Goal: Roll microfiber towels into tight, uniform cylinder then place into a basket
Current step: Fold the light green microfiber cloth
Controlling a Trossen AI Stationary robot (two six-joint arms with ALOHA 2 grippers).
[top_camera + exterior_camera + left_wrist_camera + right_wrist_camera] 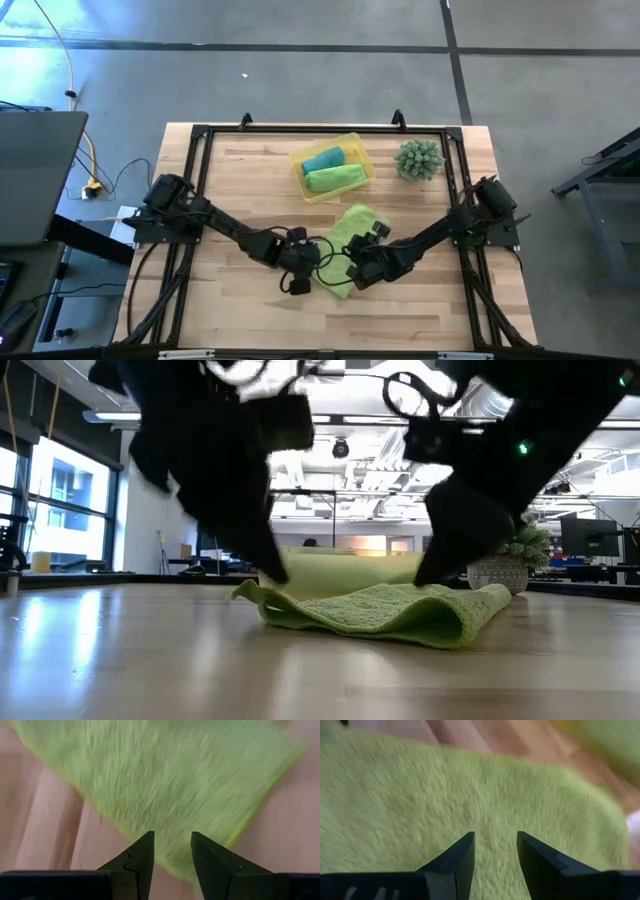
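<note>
A wooden tabletop [240, 310] fills the view from above, framed by a dark metal rig; two dark arms reach in from the left and right edges and meet near the middle, toward the front edge.

Toward the back of the table sits the yellow basket [357, 146], set at a slight angle; inside it lie two towels already rolled, a teal roll [323, 160] and a lime-green roll [335, 178], side by side. Just beside the basket, on the right arm's side, stands a spiky green ball-shaped plant [419, 159].

The third lime-green towel [352, 228] lies loose on the bare wood between the basket and the two grippers; it looks folded or doubled over, not yet rolled, and its long axis runs on a slant from near the basket down toward the grippers.

The left gripper [171, 851] hangs over the towel's near corner, fingers parted with a narrow gap, nothing between them; the towel spreads away ahead of it. The right gripper [495, 850] sits over the body of the same towel, fingers likewise parted and empty. Both are about equally close; the right one is farther in over the cloth, the left at its edge, so a roll would likely start from that near end and travel toward the basket.
</note>
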